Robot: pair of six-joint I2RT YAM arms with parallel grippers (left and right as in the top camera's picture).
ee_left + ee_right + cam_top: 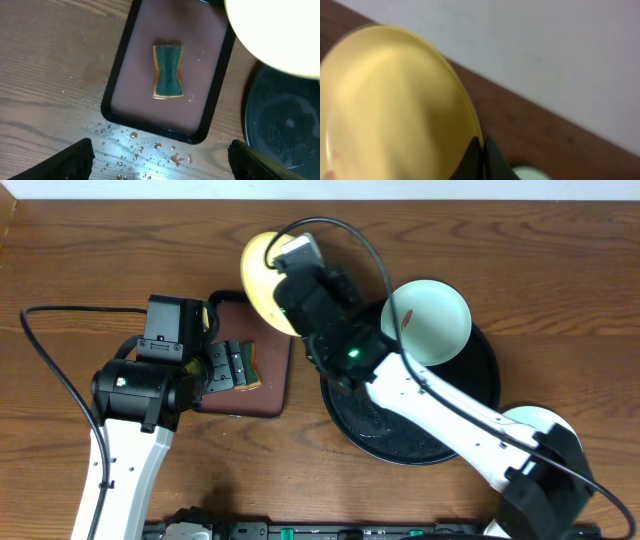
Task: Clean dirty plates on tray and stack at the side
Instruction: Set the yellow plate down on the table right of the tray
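My right gripper [287,292] is shut on the rim of the pale yellow plate [258,272] and holds it tilted in the air above the far end of the reddish-brown tray. In the right wrist view the closed fingers [483,155] pinch the yellow plate's [395,100] edge. One mint-green plate [432,320] rests on the far rim of the black tray [400,442]. A second mint-green plate [535,425] lies at the tray's right side. My left gripper [162,160] is open and empty, above the reddish-brown tray by the sponge [167,71].
A green sponge [240,365] lies in the small rectangular reddish-brown tray [268,395], left of the black tray. Water drops [145,145] spot the wood by its near edge. The black tray's rim [252,125] and the yellow plate [280,35] show in the left wrist view.
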